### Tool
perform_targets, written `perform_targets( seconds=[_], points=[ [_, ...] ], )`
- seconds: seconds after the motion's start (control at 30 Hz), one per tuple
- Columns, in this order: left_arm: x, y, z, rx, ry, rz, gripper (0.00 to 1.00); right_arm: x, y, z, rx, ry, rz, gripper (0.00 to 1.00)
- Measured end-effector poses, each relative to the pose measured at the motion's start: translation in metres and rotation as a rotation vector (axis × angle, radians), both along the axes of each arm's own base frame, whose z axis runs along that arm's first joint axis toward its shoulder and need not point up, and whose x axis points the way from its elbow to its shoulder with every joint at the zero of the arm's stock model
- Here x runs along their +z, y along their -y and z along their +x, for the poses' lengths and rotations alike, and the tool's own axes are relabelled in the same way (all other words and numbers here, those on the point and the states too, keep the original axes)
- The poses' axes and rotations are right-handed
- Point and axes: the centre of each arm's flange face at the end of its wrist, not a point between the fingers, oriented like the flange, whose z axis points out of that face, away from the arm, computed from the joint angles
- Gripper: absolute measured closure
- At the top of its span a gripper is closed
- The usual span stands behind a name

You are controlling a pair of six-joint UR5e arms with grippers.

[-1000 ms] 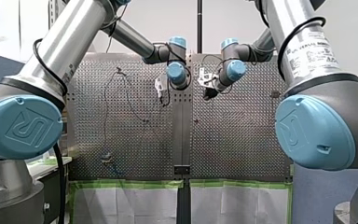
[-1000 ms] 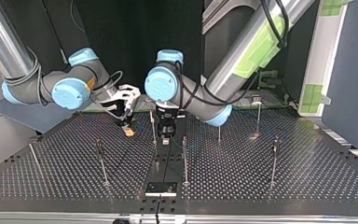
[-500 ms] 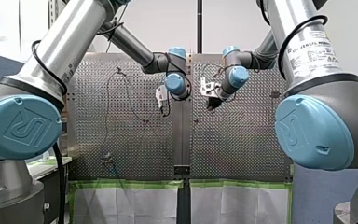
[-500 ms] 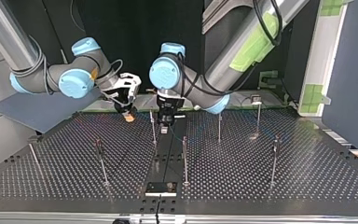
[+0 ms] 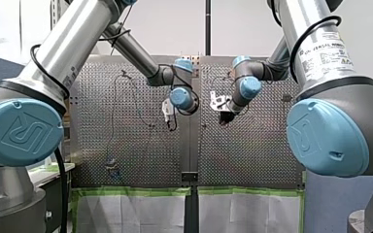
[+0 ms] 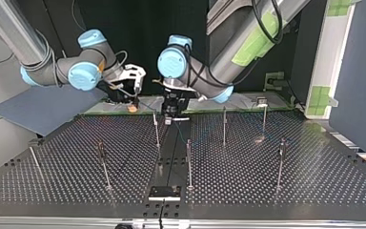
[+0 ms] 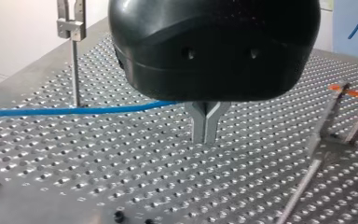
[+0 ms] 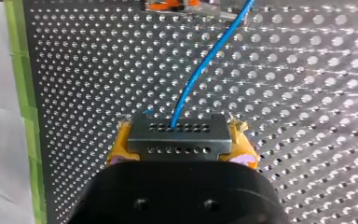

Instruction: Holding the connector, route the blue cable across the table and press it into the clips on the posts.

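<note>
Along the table's (image 6: 314, 181) near edge in the top view, at its middle, a small black plate (image 6: 164, 192) lies flat. Beyond it, thin upright posts (image 6: 188, 162) stand well apart over the perforated surface, some toward the side edges, others near the centre strip.

Further back, close to the far edge, both grippers hang low and near each other. My left gripper (image 6: 170, 116), whose arm enters at that view's right, points straight down just beyond a centre post. Its wrist view shows the two metal fingers (image 7: 200, 126) pressed together at the tips, low over the table. The blue cable (image 7: 74, 111) runs level above the holes from one side and passes the foot of a post carrying a clip (image 7: 71, 21). It reaches the fork above those tips, where the gripper's body hides whether it is clamped.

My right gripper (image 6: 132, 106), on the arm entering at the left, sits beside the left one, toward the far edge. Its yellow pads (image 8: 244, 147) pinch the grey connector (image 8: 177, 137), and the cable leaves the connector's face and stretches away over the table.
</note>
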Motion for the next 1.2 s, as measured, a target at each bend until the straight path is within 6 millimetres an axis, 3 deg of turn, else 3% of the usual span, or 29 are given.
perform_targets(
  seconds=[0.47,0.97,1.2],
  points=[
    [-0.103,-0.016,-0.031,-0.036,-0.152,0.083,1.0,-0.004,0.008,-0.006,-0.021,0.043,-0.011,1.0],
    [-0.147,-0.034,-0.07,-0.089,-0.229,0.079,1.0,-0.01,0.001,-0.001,0.0,0.034,-0.02,1.0],
    [-0.137,-0.03,-0.056,-0.104,-0.241,0.02,1.0,-0.014,0.006,-0.007,-0.019,0.051,-0.022,1.0]
  ],
)
